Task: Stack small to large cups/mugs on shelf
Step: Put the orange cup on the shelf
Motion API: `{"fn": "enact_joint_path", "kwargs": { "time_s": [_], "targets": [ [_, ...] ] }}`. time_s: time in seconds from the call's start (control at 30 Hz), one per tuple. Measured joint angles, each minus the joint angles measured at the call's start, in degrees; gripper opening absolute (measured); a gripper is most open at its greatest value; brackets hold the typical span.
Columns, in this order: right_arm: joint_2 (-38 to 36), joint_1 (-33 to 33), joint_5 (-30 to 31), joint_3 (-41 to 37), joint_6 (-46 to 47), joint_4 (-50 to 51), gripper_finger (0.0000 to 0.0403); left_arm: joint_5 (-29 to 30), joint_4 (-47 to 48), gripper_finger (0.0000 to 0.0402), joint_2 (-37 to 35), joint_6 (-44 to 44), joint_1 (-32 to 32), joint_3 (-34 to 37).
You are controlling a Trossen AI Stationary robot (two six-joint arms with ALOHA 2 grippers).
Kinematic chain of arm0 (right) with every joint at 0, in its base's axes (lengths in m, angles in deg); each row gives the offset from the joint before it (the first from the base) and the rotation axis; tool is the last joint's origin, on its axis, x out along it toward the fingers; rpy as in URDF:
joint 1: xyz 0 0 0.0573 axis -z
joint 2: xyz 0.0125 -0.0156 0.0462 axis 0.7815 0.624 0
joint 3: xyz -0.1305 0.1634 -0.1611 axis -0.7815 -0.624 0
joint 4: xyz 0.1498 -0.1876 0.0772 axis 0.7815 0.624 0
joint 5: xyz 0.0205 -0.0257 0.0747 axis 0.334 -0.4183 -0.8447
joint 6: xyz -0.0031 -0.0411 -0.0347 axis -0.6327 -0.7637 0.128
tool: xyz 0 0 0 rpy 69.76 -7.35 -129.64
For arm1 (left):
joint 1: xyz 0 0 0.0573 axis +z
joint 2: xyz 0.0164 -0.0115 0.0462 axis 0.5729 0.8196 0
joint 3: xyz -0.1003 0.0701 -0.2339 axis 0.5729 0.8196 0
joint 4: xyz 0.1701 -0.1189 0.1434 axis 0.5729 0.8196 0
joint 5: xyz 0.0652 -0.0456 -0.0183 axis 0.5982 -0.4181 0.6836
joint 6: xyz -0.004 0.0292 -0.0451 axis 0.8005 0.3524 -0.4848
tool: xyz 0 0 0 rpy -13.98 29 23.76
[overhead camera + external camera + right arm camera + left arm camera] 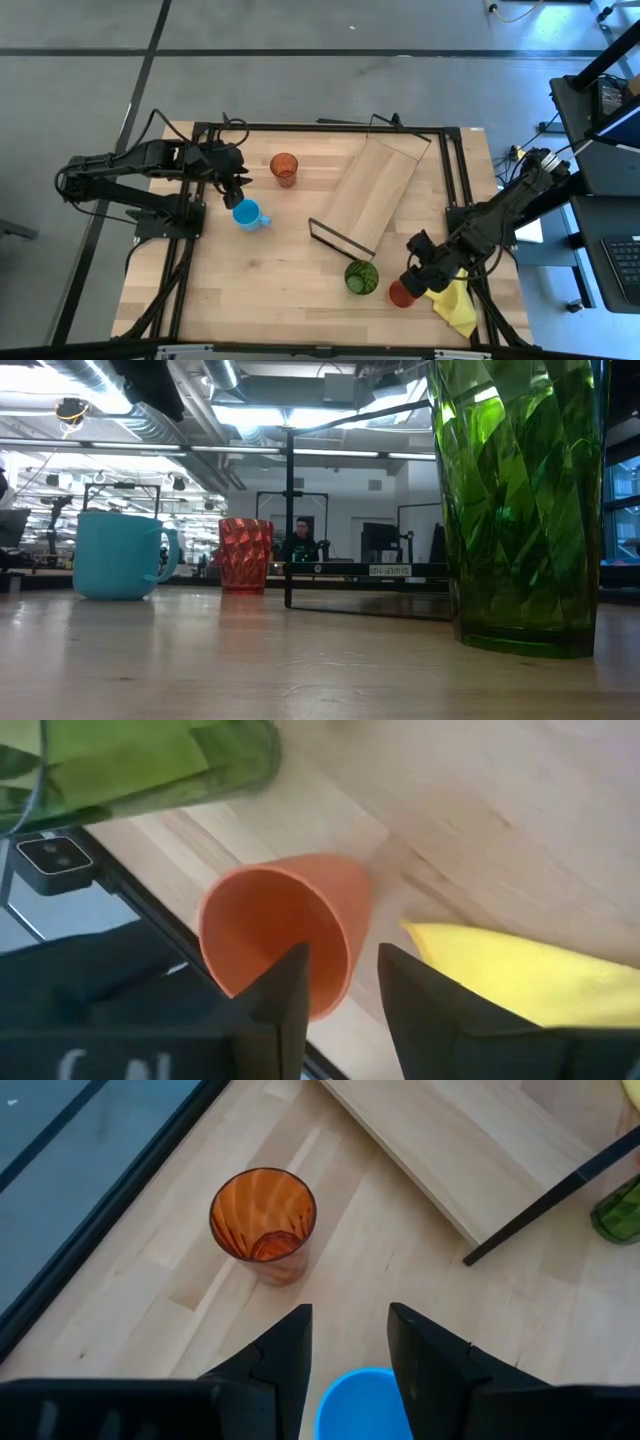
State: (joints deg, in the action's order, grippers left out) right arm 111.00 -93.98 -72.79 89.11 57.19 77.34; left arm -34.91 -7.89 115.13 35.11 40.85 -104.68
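A light-blue mug (247, 214) stands upright on the table at the left, also in the low view (120, 555). My left gripper (236, 190) hovers open well above it. An orange-red tumbler (284, 168) stands behind it. The wood shelf plank (375, 190) lies slantwise at mid-table. A green tumbler (361, 277) stands near the front. My right gripper (412, 278) is part open above a small red-orange cup (285, 935) beside the green tumbler. My right gripper does not yet hold the red-orange cup, one finger over the cup's mouth and one outside. The fingers come slanting down from above. The cup's mouth faces the gripper. Whether its base is on the table I cannot tell.
A yellow cloth (455, 305) lies at the front right corner beside the red-orange cup. Black wire frames (340, 238) stand at the shelf's ends. The table's black rails (455, 180) run along its sides. A person (300, 540) sits far behind the table.
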Motion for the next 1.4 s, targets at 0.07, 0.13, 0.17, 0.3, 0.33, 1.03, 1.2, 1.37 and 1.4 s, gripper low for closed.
{"fn": "enact_joint_path", "kwargs": {
  "time_s": [0.07,0.13,0.17,0.3,0.33,1.03,1.2,1.37,1.4],
  "targets": [
    [1.10,-0.04,-0.16,0.00,-0.48,-0.95,0.0122,0.44,0.00,0.0128,0.00,-0.03,0.00,0.00],
    [2.60,-0.11,-0.89,0.00,-1.20,-2.76,0.0122,0.58,0.00,0.0128,0.00,-0.19,0.00,0.00],
    [3.40,-0.23,-1.58,0.00,-1.41,-3.19,0.0122,0.62,0.00,0.0128,0.00,-0.31,0.00,0.00],
    [5.52,-0.77,-1.88,0.00,-1.15,-2.95,0.0122,0.85,0.00,0.0128,0.00,-0.38,0.00,0.00],
    [5.73,-0.81,-1.75,0.00,-1.15,-2.79,0.0122,0.89,0.00,0.0128,0.00,-0.38,0.00,0.00],
    [8.68,-0.83,-1.50,0.00,-1.24,-1.38,0.0122,1.00,0.02,0.0127,0.00,-0.36,0.00,-0.02],
    [8.68,-0.46,-1.46,0.00,-1.28,-0.75,0.0106,1.30,0.02,0.0127,0.00,-0.12,0.00,0.00],
    [8.68,-0.46,-1.47,0.00,-1.28,-0.75,0.0055,1.33,0.02,0.0127,0.00,-0.06,0.00,0.00],
    [8.68,-0.46,-1.49,0.00,-1.28,-0.75,0.0044,1.33,0.02,0.0127,0.00,-0.02,0.00,-0.02]
  ]
}}
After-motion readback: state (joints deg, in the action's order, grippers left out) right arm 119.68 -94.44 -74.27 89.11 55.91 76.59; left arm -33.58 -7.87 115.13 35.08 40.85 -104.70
